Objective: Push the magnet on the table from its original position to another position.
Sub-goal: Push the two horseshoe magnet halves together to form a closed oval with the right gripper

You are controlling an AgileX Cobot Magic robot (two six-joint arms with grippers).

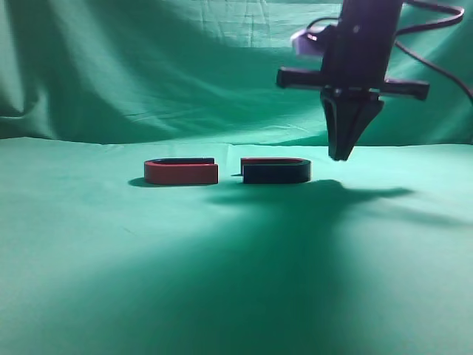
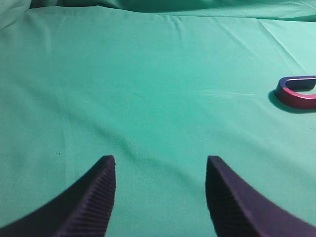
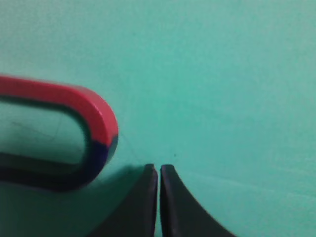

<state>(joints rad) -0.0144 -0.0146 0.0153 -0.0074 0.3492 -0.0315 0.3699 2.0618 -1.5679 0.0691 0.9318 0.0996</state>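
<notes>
Magnet, a low flat U with a navy side and thin red upper rim, lies mid-surface toward its back edge, a red-sided twin magnet just beside it on the left, the right tool pinched nearly closed and empty near its curved end, the left tool spread wide, empty.

The table is viewed level from the front; it is viewed at a slant by the left wrist, closely downward by the right. The magnet is held by neither tool.
</notes>
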